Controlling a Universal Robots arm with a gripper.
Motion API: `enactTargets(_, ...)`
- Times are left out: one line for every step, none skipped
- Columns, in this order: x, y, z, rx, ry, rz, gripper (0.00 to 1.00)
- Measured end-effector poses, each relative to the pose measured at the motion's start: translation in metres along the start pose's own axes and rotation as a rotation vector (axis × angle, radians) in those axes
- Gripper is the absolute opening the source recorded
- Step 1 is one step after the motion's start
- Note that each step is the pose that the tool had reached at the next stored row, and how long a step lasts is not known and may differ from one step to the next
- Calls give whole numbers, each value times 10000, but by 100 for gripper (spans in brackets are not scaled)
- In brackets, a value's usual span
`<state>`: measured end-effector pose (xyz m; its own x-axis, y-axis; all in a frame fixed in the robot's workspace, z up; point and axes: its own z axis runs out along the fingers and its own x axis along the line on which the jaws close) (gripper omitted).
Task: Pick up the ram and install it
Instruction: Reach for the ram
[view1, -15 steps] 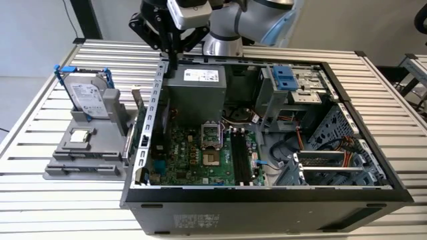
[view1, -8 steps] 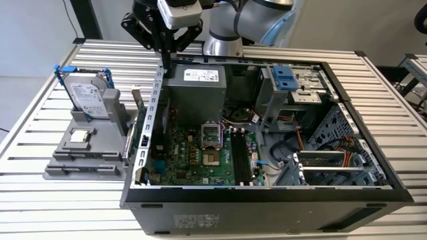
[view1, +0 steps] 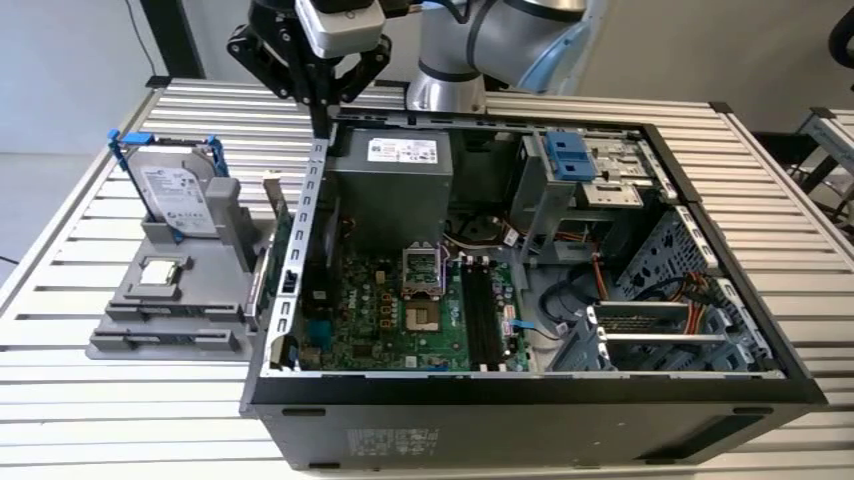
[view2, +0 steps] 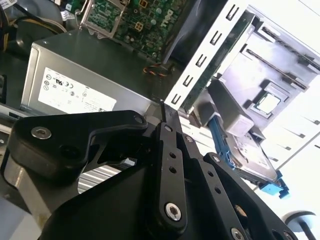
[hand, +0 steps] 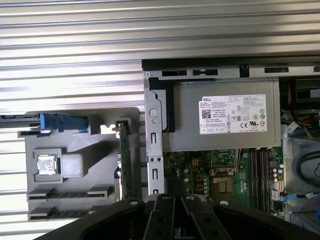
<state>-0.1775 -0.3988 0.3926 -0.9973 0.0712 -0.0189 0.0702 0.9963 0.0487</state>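
Pincer (view1: 322, 108) pressed together, pinching nothing, hanging over the wall edge of the open computer case (view1: 534, 420). Just outside that wall, an expansion card stands on edge in the grey holder (hand: 95, 170) on the bench (view1: 80, 420).

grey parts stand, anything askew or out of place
Nothing stands out: on the grey plastic stand the blue-framed silver hard drive stands upright, the square silver processor lies flat, the long green expansion card stands on edge.
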Motion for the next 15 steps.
enactTargets(13, -1, 0, 0, 0, 0, 0)
enactTargets(25, -2, -1, 0, 0, 0, 0)
enactTargets(38, -3, -1, 0, 0, 1, 0)
enactTargets(51, -3, -1, 0, 0, 1, 0)
enactTargets(63, -4, -2, 0, 1, 0, 0)
enactTargets(75, -5, -1, -1, 0, 1, 0)
enactTargets(88, -6, -2, 0, 0, 0, 0)
enactTargets(101, -7, -2, 0, 0, 1, 0)
enactTargets(114, -8, -3, 0, 0, 0, 0)
enactTargets(127, -9, -3, 0, 1, 0, 0)
enactTargets(141, -10, -3, 0, 0, 0, 0)
enactTargets(155, -11, -4, 0, 1, 0, 0)
enactTargets(173, -12, -4, 0, 0, 0, 0)
enactTargets(192, -13, -4, 0, 0, 0, 0)
enactTargets(209, -15, -5, 0, 0, 0, 0)
